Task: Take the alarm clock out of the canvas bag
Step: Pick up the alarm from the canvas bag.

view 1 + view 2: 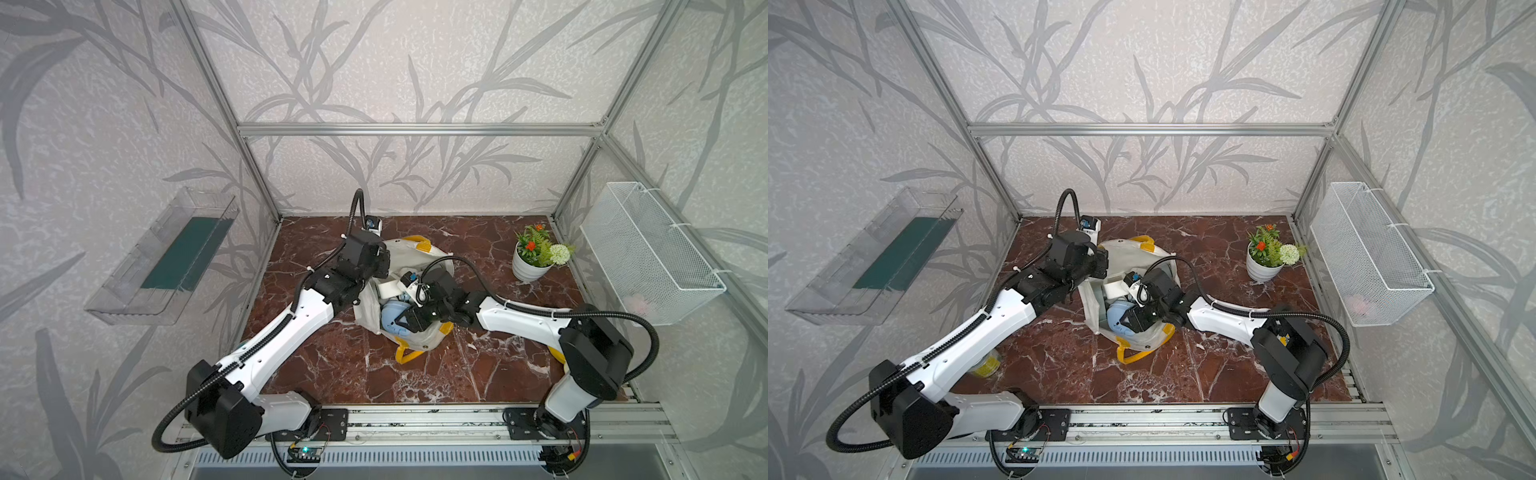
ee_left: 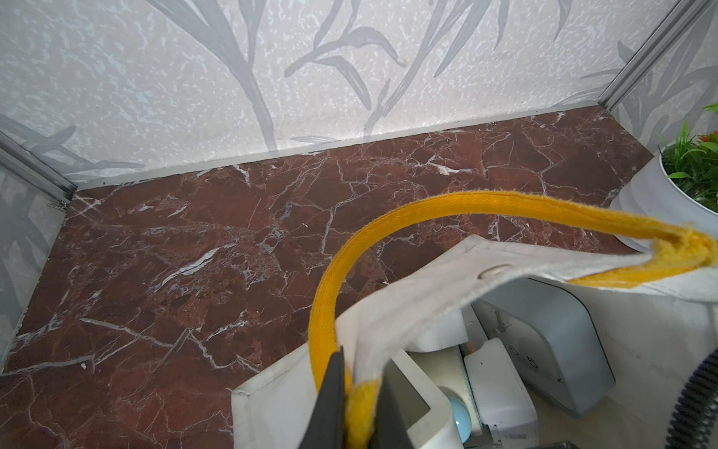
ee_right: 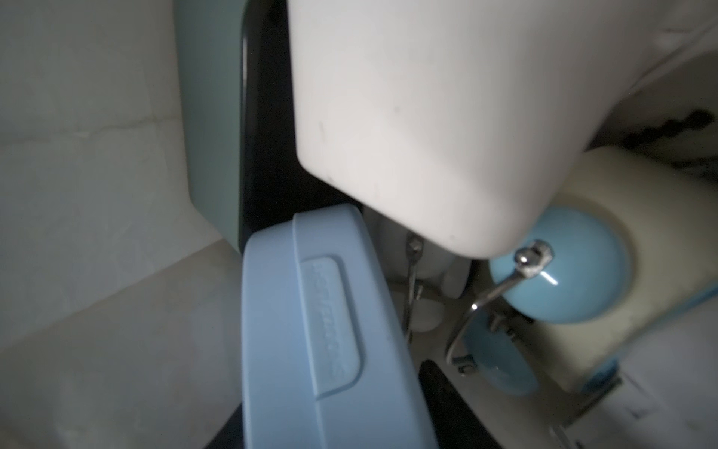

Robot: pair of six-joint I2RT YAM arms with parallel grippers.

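Matt woven cream cloth on bag [image 2: 408, 303], fuzzy yellow webbing on strap [image 2: 466, 202]. Smooth matt plastic on blue clock [image 3: 303, 330]; glossy on bell [image 3: 582, 280]. Polished red marble look across bench [image 2: 194, 272]. White wire mesh for basket [image 1: 648, 253].

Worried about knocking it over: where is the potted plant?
In both top views the potted plant stands far right on the table, right of the canvas bag, near the wire basket.
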